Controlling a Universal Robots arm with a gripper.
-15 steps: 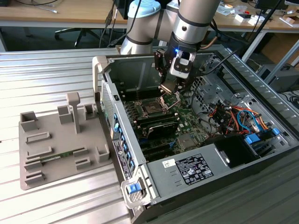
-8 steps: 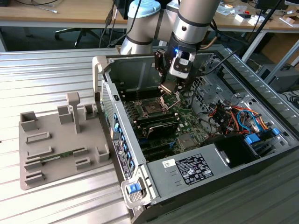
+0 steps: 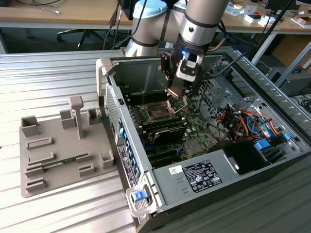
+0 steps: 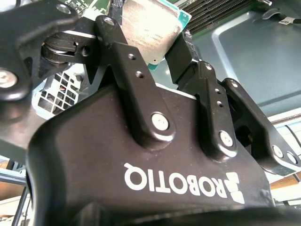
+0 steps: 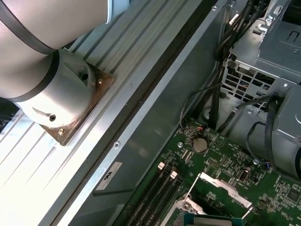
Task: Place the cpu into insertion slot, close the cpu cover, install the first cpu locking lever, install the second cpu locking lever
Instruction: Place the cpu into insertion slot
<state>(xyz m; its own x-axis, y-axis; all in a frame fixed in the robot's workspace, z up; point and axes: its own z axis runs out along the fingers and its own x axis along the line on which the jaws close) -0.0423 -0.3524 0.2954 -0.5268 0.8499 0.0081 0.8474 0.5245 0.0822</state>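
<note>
In the second wrist view my gripper point(image 4: 146, 40) is shut on the cpu point(image 4: 149, 26), a flat silver-topped chip with a green edge, pinched between the two black fingers point(image 4: 123, 52). The exterior view has the gripper point(image 3: 175, 93) hanging inside the open computer case, a little above the green board. It hovers just to the exterior view's right of the insertion slot point(image 3: 158, 114). The first wrist view shows the silver cpu cover point(image 5: 214, 184) standing raised over the insertion slot point(image 5: 209, 220).
Long black memory slots point(image 5: 155, 195) run beside the socket, and a coin cell point(image 5: 200, 144) lies near it. A drive cage with cables point(image 3: 245, 121) and a power supply point(image 3: 199, 175) crowd the case. A grey fixture tray point(image 3: 63, 145) rests on the ribbed table.
</note>
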